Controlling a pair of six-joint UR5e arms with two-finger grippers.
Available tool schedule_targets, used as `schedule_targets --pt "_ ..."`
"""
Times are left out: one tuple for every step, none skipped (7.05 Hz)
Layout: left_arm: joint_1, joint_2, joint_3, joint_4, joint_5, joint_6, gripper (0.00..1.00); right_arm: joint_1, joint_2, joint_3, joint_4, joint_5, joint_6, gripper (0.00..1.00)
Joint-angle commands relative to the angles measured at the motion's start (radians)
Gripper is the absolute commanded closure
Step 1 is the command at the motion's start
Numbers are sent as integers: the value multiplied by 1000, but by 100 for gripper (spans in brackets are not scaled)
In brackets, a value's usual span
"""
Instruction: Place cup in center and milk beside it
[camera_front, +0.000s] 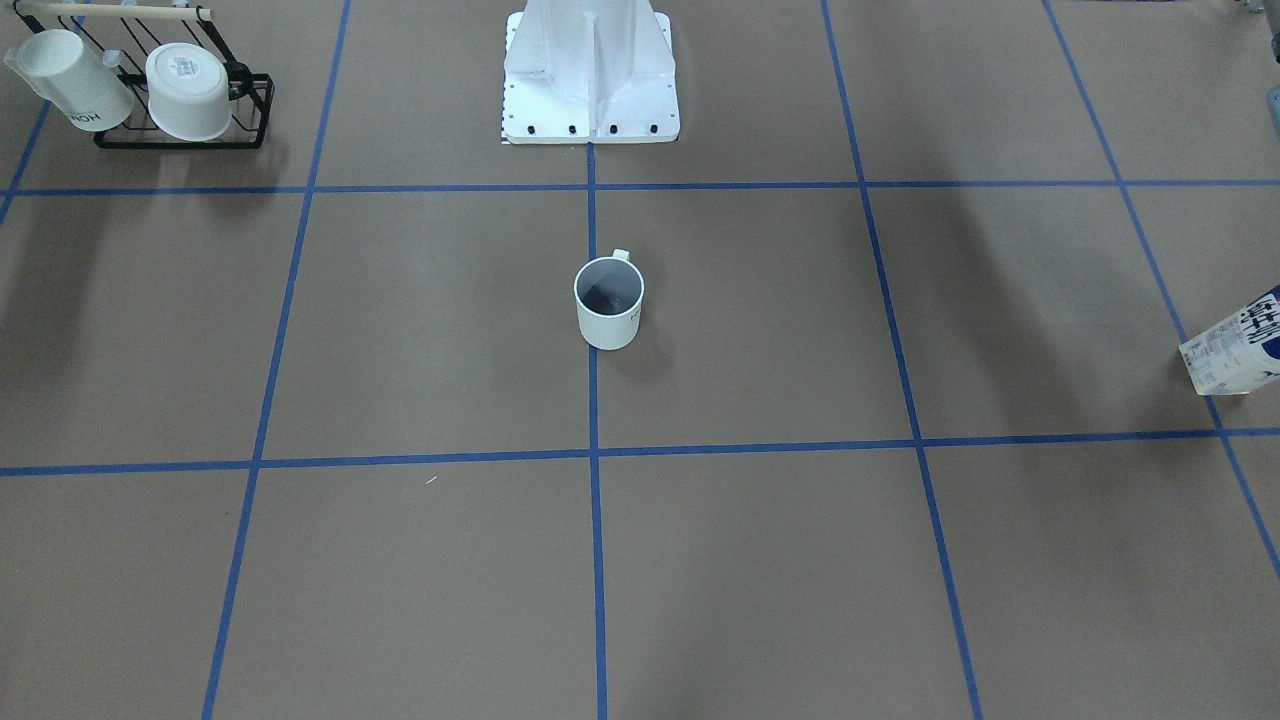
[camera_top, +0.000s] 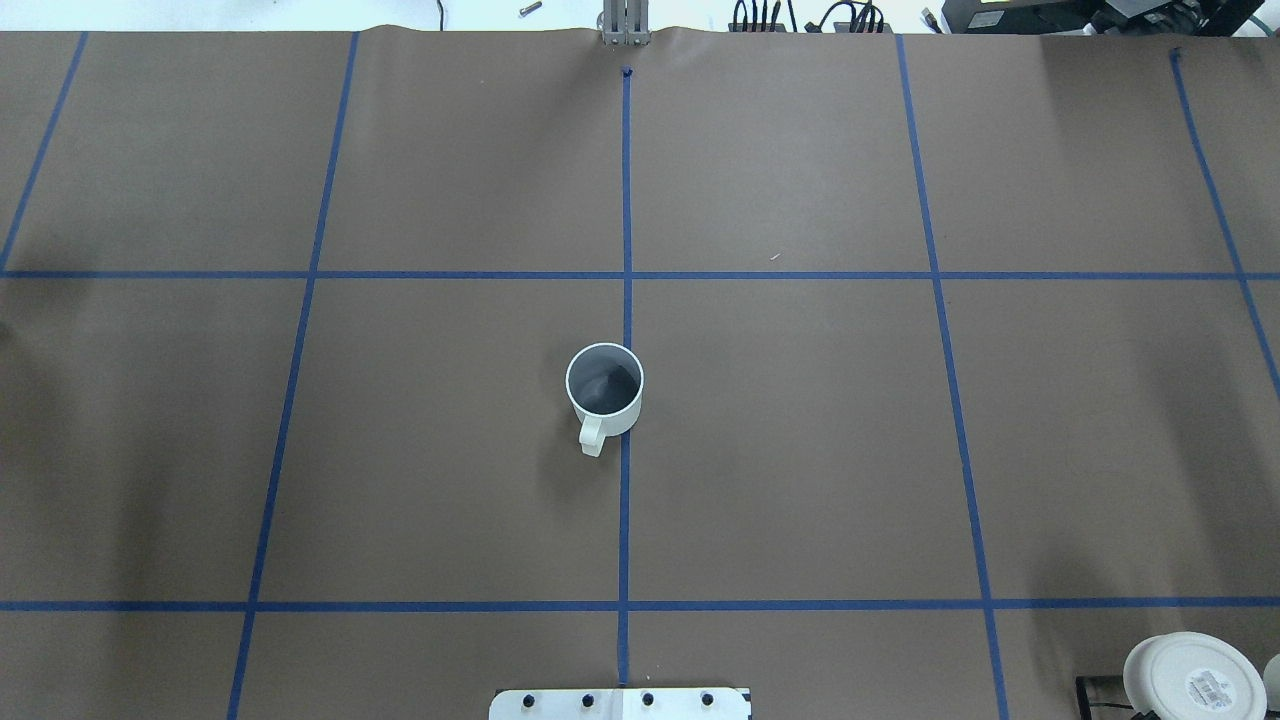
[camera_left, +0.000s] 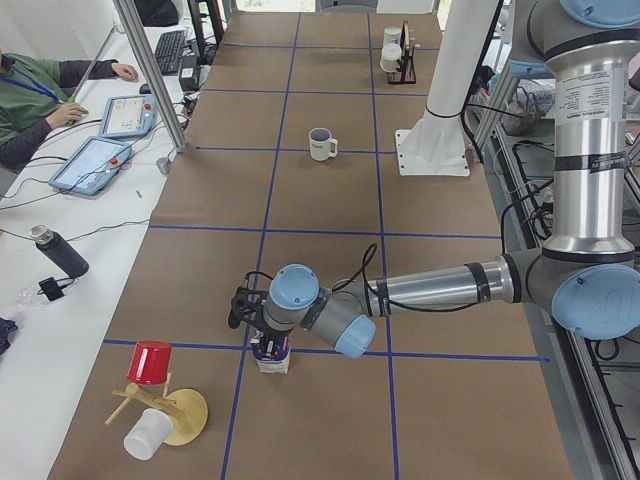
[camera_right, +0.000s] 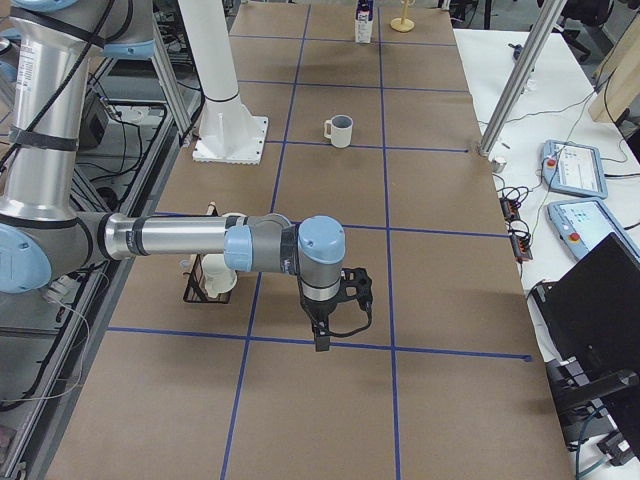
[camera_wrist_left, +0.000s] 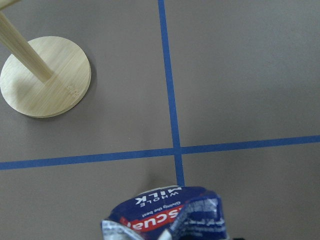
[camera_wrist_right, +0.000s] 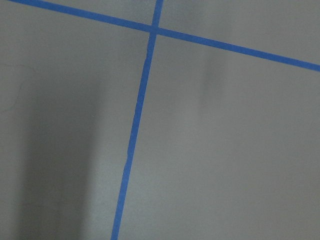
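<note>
At the near end, as taken from the left side camera, a wooden stand (camera_left: 190, 415) carrying a red cup (camera_left: 150, 362) and a white cup (camera_left: 147, 435) is seen. Just behind it the milk (camera_left: 272, 358) is found upright, just beside a crossing of blue tape lines (camera_wrist_left: 175, 149). The left gripper (camera_left: 268, 343) is lowered over its top; whether the carton is clamped cannot be told. Farther on, the cup (camera_top: 604, 390) is seen upright in the center (camera_top: 625, 500), on the dividing line, its handle turned toward the robot base (camera_top: 620, 703), well apart from the milk. Toward the far end, near a black rack (camera_front: 180, 143), the right gripper (camera_right: 322, 335) is pointed down above the table (camera_right: 450, 300); its opening cannot be told.
</note>
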Motion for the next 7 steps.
schedule_targets --pt "-5 -1 -82 41 -22 -15 100 0 1 -2 0 0 0 0" --pt "-6 -3 -213 192 -58 -24 100 0 1 -5 0 0 0 0" --pt "-5 -1 -371 339 -56 -83 100 0 1 -10 0 0 0 0" --pt "8 -12 -445 373 -54 -166 100 0 1 -11 0 0 -2 0" --pt "87 -24 -495 375 -48 -271 100 0 0 -17 2 -2 -2 0" --pt "179 -74 -538 375 -13 -424 100 0 0 -21 0 -2 -2 0" --pt "318 -131 -570 375 75 -585 100 0 0 -21 0 -2 -2 0"
